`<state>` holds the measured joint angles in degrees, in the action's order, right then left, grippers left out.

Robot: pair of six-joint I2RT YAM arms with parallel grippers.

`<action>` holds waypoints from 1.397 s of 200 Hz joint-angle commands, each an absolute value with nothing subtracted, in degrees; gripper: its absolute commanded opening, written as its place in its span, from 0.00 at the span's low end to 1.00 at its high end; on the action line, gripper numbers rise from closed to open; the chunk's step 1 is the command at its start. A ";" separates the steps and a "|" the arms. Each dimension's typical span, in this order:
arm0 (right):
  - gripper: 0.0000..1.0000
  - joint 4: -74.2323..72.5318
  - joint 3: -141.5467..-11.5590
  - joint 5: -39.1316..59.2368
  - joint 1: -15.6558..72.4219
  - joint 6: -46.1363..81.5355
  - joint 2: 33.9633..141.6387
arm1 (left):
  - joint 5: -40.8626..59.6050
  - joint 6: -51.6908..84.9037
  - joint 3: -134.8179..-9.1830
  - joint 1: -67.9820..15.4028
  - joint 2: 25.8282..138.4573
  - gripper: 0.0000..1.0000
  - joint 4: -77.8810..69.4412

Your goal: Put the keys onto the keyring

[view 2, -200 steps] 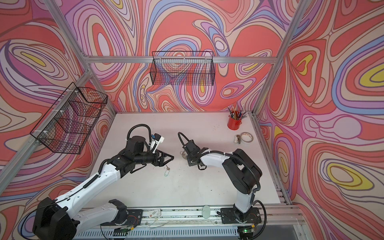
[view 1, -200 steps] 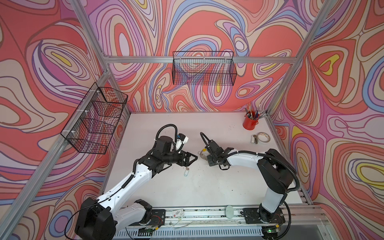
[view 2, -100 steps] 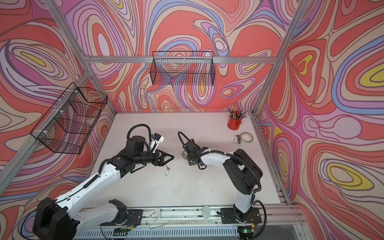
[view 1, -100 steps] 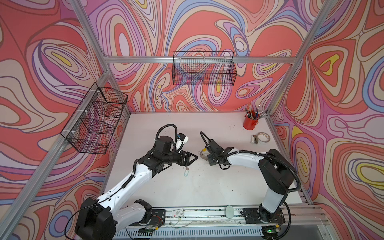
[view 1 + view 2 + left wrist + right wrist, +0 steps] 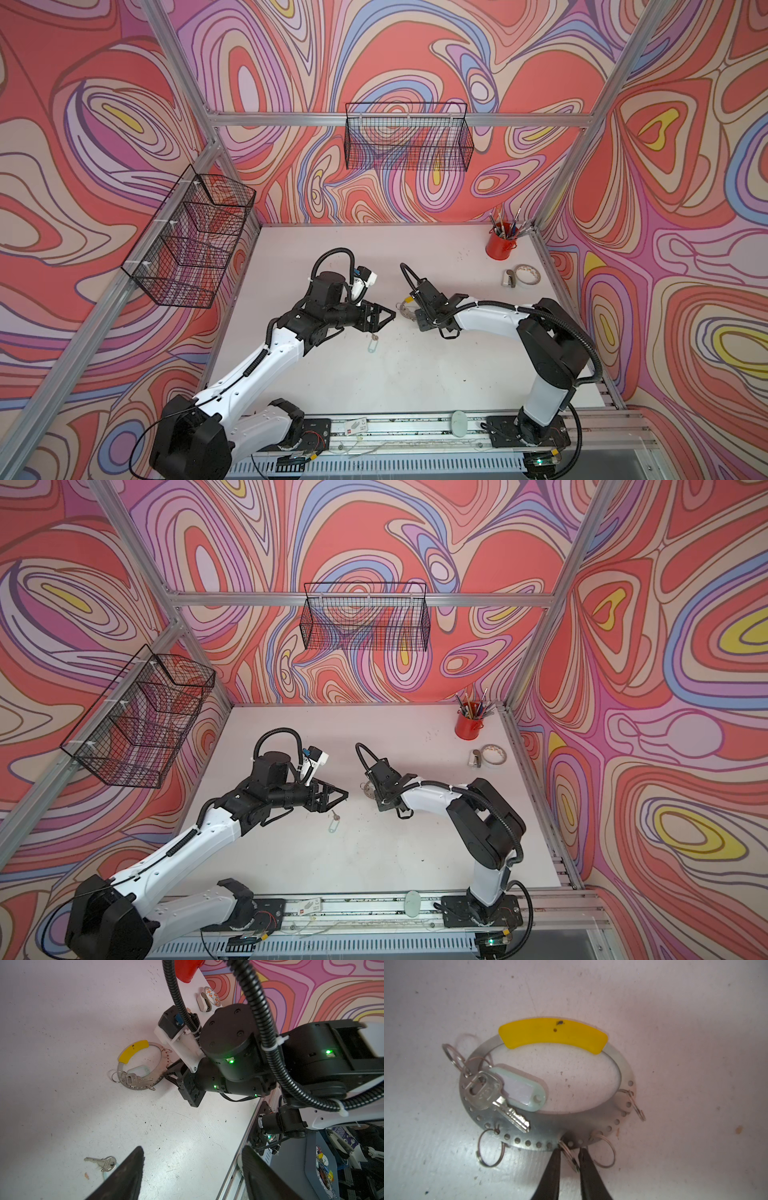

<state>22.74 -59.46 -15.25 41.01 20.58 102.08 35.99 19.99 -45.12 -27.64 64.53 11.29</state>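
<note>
The keyring (image 5: 627, 1072), a flat grey hoop with a yellow sleeve (image 5: 553, 1034), lies on the white table at mid-table in both top views (image 5: 405, 309) (image 5: 366, 789). One key (image 5: 483, 1093) with its pale tag (image 5: 521, 1091) hangs on it. My right gripper (image 5: 571, 1150) (image 5: 415, 313) is slightly open around a small wire loop (image 5: 570, 1157) at the hoop's rim, which stands edge-on between the fingers. A second key with its tag (image 5: 372, 343) (image 5: 104, 1162) lies loose on the table. My left gripper (image 5: 193, 1148) (image 5: 386, 320) hovers just above it, open and holding nothing.
A red cup of pens (image 5: 500, 245) and a whitish tape roll (image 5: 525, 275) stand at the back right. Black wire baskets hang on the back wall (image 5: 407, 141) and the left wall (image 5: 191, 241). A metal rail (image 5: 415, 428) runs along the table's front edge.
The right gripper's fingers have drawn a little closer together round the wire loop. Neither arm has visibly moved, and the loose key lies where it was.
</note>
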 commanded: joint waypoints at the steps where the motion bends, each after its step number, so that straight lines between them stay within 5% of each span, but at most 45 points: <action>1: 0.18 23.03 -60.15 -15.95 41.31 20.57 99.40 | 36.47 20.04 -45.00 -27.25 63.99 0.76 10.24; 279: 0.13 21.18 -59.77 -13.54 41.22 19.95 102.45 | 36.90 20.04 -44.65 -27.26 63.46 0.77 9.85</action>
